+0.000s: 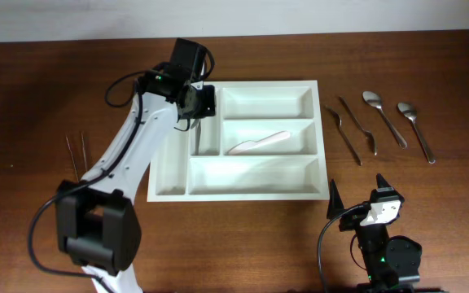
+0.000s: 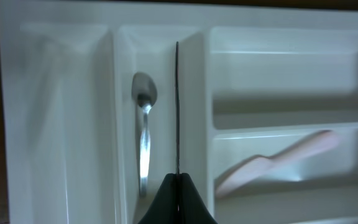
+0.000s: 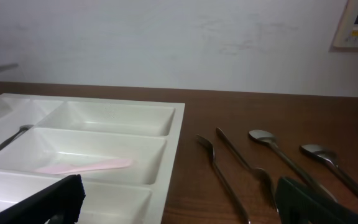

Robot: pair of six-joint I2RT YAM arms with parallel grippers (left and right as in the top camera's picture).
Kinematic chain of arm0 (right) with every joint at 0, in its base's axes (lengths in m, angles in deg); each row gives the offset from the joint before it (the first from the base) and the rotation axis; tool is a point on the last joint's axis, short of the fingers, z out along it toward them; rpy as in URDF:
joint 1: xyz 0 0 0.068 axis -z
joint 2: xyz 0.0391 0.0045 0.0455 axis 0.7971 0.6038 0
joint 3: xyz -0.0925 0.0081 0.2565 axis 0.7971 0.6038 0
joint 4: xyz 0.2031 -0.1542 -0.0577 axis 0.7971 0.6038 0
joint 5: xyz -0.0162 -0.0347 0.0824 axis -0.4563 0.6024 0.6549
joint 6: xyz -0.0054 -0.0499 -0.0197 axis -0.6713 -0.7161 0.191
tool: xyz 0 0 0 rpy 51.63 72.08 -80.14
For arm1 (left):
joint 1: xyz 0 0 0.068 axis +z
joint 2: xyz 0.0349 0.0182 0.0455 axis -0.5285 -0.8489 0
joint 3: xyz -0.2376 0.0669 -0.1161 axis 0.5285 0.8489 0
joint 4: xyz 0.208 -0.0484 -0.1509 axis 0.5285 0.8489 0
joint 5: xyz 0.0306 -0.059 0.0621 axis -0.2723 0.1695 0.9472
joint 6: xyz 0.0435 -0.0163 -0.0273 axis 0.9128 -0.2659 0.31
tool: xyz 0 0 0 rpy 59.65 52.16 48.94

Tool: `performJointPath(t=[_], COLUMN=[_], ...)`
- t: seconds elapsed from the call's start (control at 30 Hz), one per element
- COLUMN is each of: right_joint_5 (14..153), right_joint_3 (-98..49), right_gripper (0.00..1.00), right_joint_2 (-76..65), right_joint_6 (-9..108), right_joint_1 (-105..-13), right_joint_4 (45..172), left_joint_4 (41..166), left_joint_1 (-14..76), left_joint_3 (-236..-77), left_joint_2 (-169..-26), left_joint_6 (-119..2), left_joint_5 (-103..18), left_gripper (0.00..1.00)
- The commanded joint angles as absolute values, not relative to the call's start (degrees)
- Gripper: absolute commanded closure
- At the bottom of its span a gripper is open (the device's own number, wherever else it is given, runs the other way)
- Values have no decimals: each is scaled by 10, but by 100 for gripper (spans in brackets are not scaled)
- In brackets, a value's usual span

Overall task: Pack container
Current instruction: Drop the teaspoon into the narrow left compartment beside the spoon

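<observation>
The white container lies mid-table; it also shows in the left wrist view and the right wrist view. My left gripper is shut on a thin metal utensil seen edge-on. The utensil hangs over the second narrow compartment. A metal spoon lies in that compartment. A pink plastic utensil lies in the middle wide compartment. My right gripper is open and empty by the container's front right corner.
To the right of the container lie a fork, another slim utensil and two spoons. They also show in the right wrist view. Two thin sticks lie on the table at the far left.
</observation>
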State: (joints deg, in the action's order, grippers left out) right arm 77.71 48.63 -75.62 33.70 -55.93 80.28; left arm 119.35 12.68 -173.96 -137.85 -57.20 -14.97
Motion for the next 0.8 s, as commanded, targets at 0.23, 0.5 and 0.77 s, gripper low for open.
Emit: performJointPath(t=[0.23,0.5,0.77], right_joint_5=[770,770,770], right_joint_3=[490,490,490], right_gripper=[1,1,1], right_joint_2=[-761,-762,-762], right_joint_6=[338,338,338], right_joint_1=[-557,-557,-557], right_joint_4=[804,804,804], left_joint_4=[1182,1255,1521], left_joint_1=[126,133,201], left_joint_3=[-1738,-1813,-1982], left_joint_2=[-1467,-1466,-1463], left_joint_6=[-600,-558,-554], left_joint_5=[-143,-133,11], left_gripper=[91,44,44])
